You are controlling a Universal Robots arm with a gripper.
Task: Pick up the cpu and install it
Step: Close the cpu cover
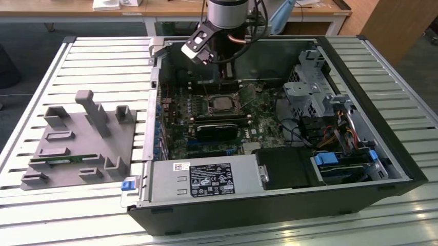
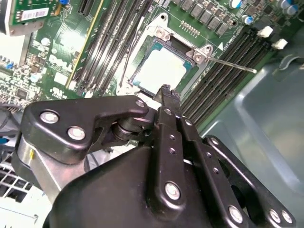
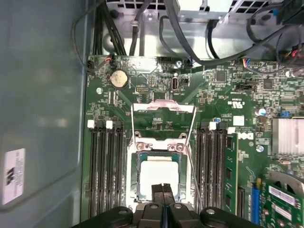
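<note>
The cpu, a pale silver square, lies flat inside the dark socket on the green motherboard, also seen as the cpu and the cpu. The socket's metal frame stands flipped open beside it, and its thin lever sticks out free. My gripper hangs just above the chip's edge, its two black fingers pressed together with nothing between them; the same closed tip shows in the gripper. In the exterior view the arm reaches down into the open computer case.
A grey tray with a green memory stick lies at the exterior view's left. Inside the case are a power supply, a drive cage, loose cables and black memory slots flanking the socket.
</note>
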